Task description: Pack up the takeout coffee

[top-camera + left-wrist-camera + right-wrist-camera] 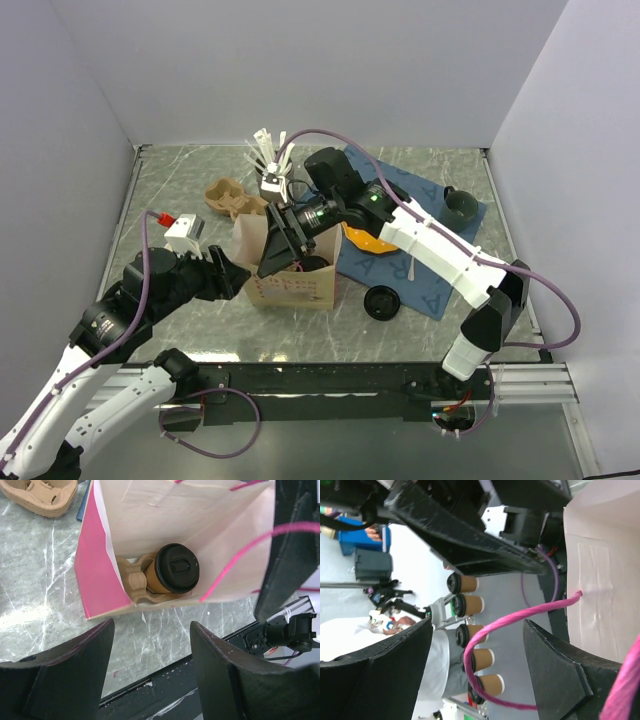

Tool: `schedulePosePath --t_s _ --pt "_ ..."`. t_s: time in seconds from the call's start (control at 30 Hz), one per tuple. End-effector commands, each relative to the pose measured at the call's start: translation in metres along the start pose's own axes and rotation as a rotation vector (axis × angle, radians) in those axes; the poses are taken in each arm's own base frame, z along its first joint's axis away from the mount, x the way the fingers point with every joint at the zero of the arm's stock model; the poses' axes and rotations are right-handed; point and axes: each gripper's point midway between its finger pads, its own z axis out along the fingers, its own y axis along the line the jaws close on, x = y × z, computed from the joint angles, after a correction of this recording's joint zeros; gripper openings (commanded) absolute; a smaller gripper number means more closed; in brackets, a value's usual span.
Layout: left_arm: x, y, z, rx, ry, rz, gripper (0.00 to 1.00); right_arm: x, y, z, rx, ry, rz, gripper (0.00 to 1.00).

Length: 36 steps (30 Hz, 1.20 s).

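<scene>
The left end effector (152, 630) is seen nearest, well above the near left of the worktop (40, 590). Its jaws are spread wide and nothing is held or touched between them. Just beyond it the paper bag (150, 510) is stood open, and the takeout coffee (176, 571) is found inside, lid on, seated in a pulp carrier (132, 580) at the bottom of the bag. The packing is judged nearly done.

At the bag's mouth the right end effector (477, 625) is held with jaws wide. Nothing is gripped, yet the pink handle cord (520, 615) is looped across the gap between them, and whether it is touched cannot be told. This is judged the main hazard: should that arm be lifted away with the cord caught on a finger, the bag could be dragged or tipped and the cup thrown over. A nudge from the left side could likewise topple the light bag. Beyond the bag, a second pulp carrier (228, 197) is set on the worktop.
</scene>
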Motion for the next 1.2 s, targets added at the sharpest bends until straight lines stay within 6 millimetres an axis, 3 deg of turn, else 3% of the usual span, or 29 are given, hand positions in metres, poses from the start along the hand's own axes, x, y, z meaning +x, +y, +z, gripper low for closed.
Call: schedulePosePath --t_s 0.0,0.47,0.87,1.17 --pt "-0.011 -0.004 0.001 0.011 -0.045 0.009 0.68 -0.005 0.031 -0.012 -0.080 0.008 -0.071 0.80" --pt "-0.015 -0.004 -0.002 0.010 -0.060 0.029 0.69 -0.010 0.038 -0.017 -0.096 0.016 -0.075 0.79" --pt "-0.045 -0.008 0.001 -0.042 -0.103 0.016 0.68 0.013 0.033 -0.021 -0.205 0.102 -0.098 0.79" --pt "-0.041 -0.001 0.011 -0.081 -0.083 0.027 0.68 0.025 0.029 -0.025 -0.219 0.172 -0.066 0.78"
